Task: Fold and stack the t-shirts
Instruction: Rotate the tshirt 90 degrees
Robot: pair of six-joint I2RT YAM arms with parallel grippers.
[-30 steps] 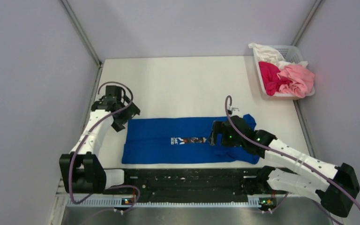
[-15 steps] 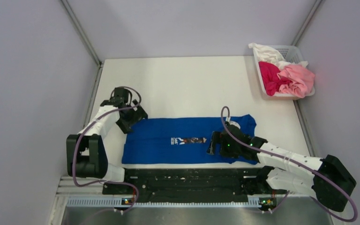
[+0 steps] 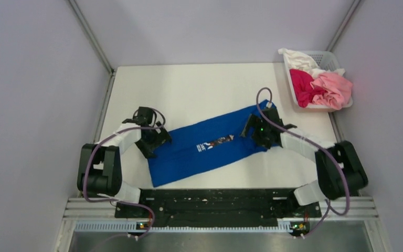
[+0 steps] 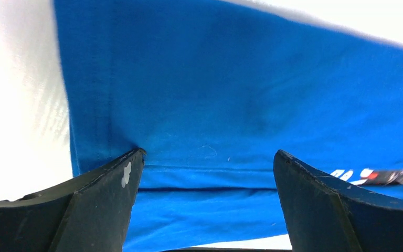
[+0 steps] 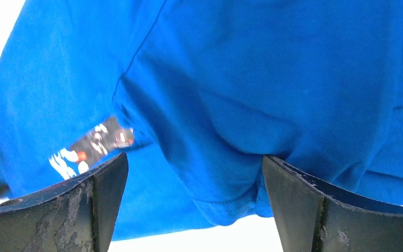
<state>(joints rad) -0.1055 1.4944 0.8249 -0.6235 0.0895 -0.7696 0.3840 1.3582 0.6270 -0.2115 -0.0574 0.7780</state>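
Note:
The royal blue t-shirt [image 3: 210, 144] lies folded in a long strip, slanted from near left to far right on the white table [image 3: 199, 89]. A strip of its print shows mid-shirt [image 3: 215, 142]. My left gripper [image 3: 155, 137] is open and rests on the shirt's left end; the cloth [image 4: 231, 94] lies between its spread fingers [image 4: 105, 194]. My right gripper [image 3: 257, 131] is open on the shirt's right end, fingers [image 5: 294, 199] astride a hemmed fold [image 5: 225, 199]. Magenta [image 3: 301, 86], pale pink [image 3: 333, 89] and white [image 3: 296, 58] tees lie in the basket.
The white lattice basket [image 3: 325, 56] stands at the table's far right corner. Grey walls close in the left, back and right sides. A black rail [image 3: 210, 202] runs along the near edge between the arm bases.
The blue shirt has turned from lying level to slanting, its right end farther away. My right gripper has swung away to the far right end; my left has moved right onto the left end.

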